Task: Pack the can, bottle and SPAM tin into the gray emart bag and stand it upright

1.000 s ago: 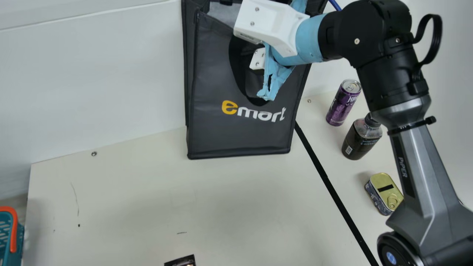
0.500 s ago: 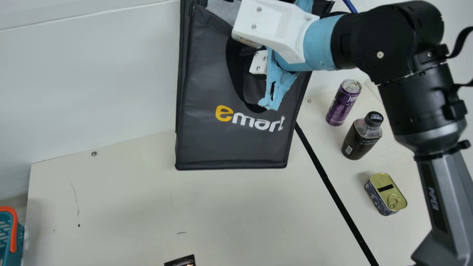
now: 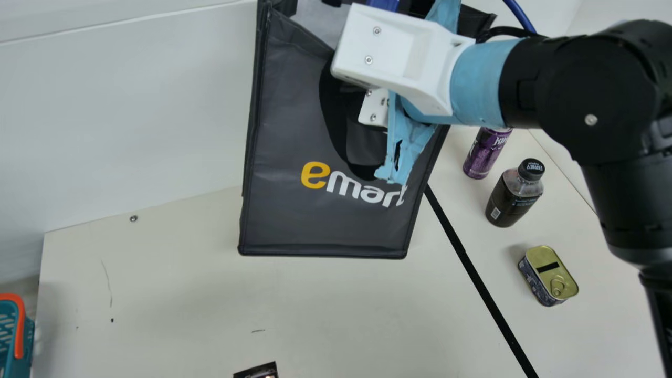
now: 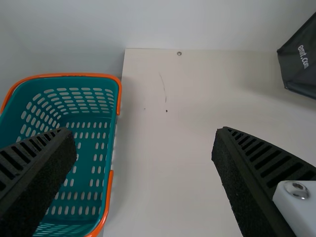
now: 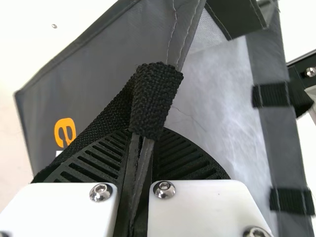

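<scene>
Pale wall (image 3: 131,115) and cream table (image 3: 157,294) are seen in the main view, with the table's left edge passed by a teal basket (image 3: 10,328) with an orange handle at 8 o'clock. In the left wrist view, the left end effector (image 4: 143,133) is spread wide, and the basket is partly covered by one of its fingers. Between 6 and 7 o'clock in the main view, a dark object (image 3: 256,371) is cut off by the edge. From 12 o'clock down past the centre, the gray emart bag (image 3: 294,210) is hung at a tilt with its mouth parted; whether the table is touched by its base cannot be told. At 1 o'clock it is gripped by the right end effector (image 3: 399,55), and in the right wrist view its seam is pinched beside a black strap (image 5: 155,98). Farther right, the table is crossed by a black line (image 3: 483,283). Between 2 and 3 o'clock the purple can (image 3: 480,157) is stood upright, its top partly covered by the arm. At 3 o'clock the dark bottle (image 3: 512,202) is stood upright. Near 4 o'clock the SPAM tin (image 3: 548,273) is laid lid up.
</scene>
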`<state>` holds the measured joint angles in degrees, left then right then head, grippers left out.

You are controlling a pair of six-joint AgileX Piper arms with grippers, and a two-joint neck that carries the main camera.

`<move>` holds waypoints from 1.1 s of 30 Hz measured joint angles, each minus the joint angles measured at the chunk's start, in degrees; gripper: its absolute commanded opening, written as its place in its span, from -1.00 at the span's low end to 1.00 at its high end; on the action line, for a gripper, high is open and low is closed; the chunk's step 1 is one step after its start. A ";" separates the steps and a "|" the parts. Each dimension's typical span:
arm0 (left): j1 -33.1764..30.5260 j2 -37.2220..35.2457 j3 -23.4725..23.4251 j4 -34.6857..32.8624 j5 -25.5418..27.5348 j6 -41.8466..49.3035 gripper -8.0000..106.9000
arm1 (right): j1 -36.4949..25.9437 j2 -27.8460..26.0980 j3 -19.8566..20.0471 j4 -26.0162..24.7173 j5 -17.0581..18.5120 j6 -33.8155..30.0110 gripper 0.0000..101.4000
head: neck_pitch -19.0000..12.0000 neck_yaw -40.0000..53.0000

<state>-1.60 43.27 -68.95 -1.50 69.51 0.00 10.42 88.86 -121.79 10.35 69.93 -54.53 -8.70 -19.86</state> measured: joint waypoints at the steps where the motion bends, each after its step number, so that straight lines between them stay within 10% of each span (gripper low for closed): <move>1: 0.00 0.00 0.00 0.00 0.00 0.00 0.71 | 0.36 -0.50 0.43 -0.27 0.00 0.13 -1.00 | 0.00 0.00; 33: 0.00 0.00 0.00 0.00 0.00 0.00 0.71 | 10.49 -12.03 15.68 -6.02 -0.03 4.78 -1.00 | 0.00 0.00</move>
<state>-1.60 43.27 -68.95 -1.50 69.51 0.00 20.90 76.83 -106.12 4.33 69.90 -49.75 -8.70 -19.86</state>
